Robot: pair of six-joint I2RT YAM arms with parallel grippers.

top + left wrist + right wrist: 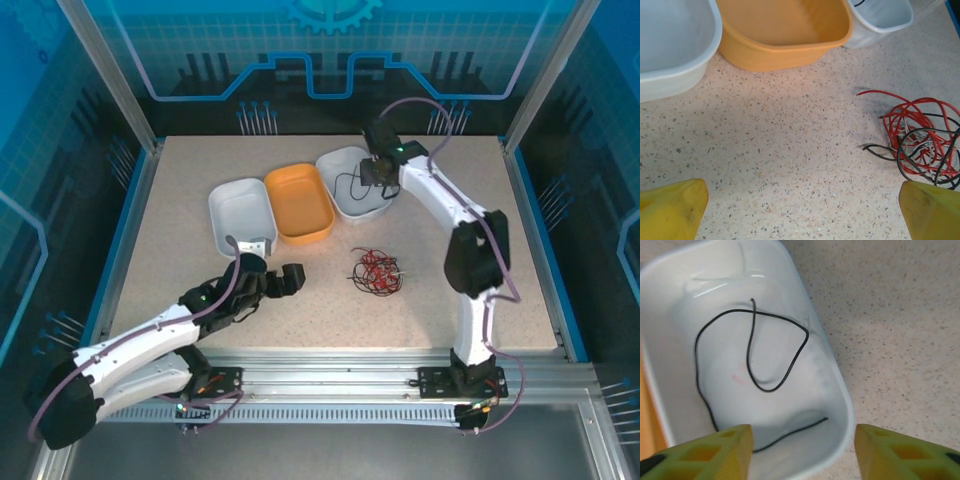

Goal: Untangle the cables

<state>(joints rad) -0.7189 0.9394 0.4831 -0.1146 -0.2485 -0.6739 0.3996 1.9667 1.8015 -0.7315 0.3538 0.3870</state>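
Cables sit in two places in front of me. One black cable (748,350) lies by itself in the white tray (335,155) at the right end of the row. It is curled in a loose loop on the tray floor, with a tail running along the near wall. My right fingers (378,172) hang over the near end of that tray, spread apart with nothing between them. The cable is below them and I am not touching it.

The rest is a tangle (377,272) on the bare desk (180,290), nearer to me than the trays and apart from them. Red wire (891,125) makes up most of it, in wide overlapping loops. Another black wire (900,160) winds through and around those loops. White wire (920,149) shows in the middle, too knotted in for me to trace.

My left fingers (290,278) are low over the desk to the left of the tangle, pointing toward it. They are opened wide and hold nothing. From my left wrist the tangle lies ahead and to the right, near the yellow fingertip (930,210) on that side, and I cannot tell whether they touch.

Just beside the tray with the cable stands an orange tray (300,205), and on its other side is a second white tray (240,215). The three stand in a slanted row.
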